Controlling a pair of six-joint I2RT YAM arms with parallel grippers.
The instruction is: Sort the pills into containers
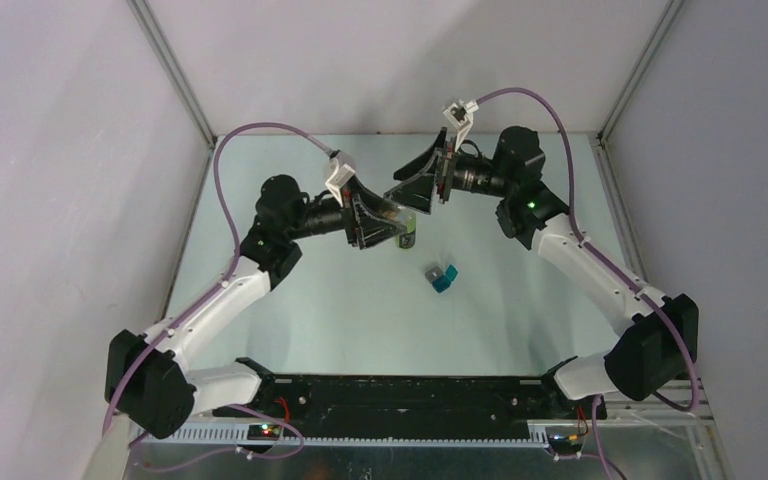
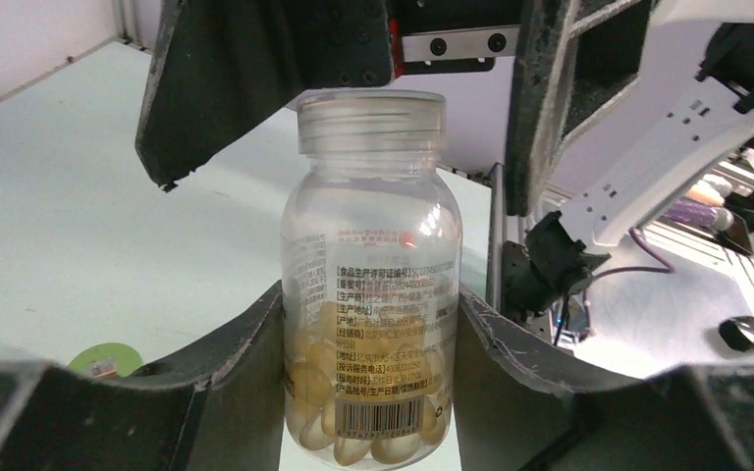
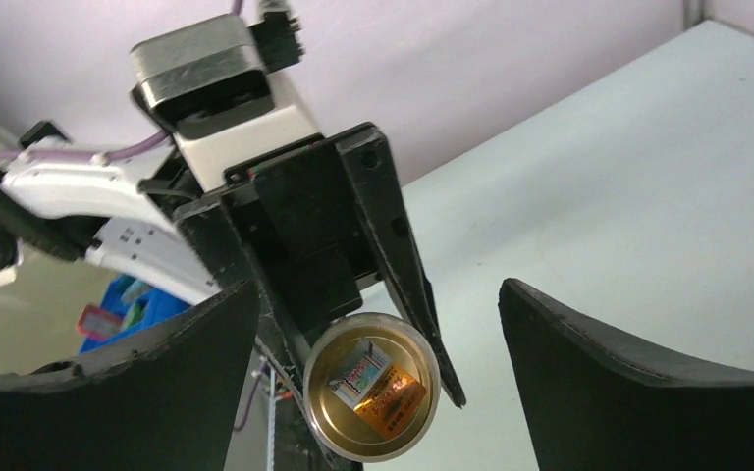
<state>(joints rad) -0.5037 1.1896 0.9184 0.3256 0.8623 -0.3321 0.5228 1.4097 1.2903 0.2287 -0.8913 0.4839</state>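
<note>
fingers (image 2: 231, 378) of the left gripper (image 2: 371, 343) pinch a clear bottle (image 2: 371, 226) (amber capsules (image 2: 353, 442) inside) — right gripper (image 3: 378, 289) fingers spread wide by its cap (image 2: 371, 118).

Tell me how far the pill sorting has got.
Done: nothing visibly sorted; the pills sit in the clear bottle, its cap on. In hand: the left gripper clamps that bottle, and the right gripper stands open either side of the cap. Left: uncapping and all the sorting.
</note>
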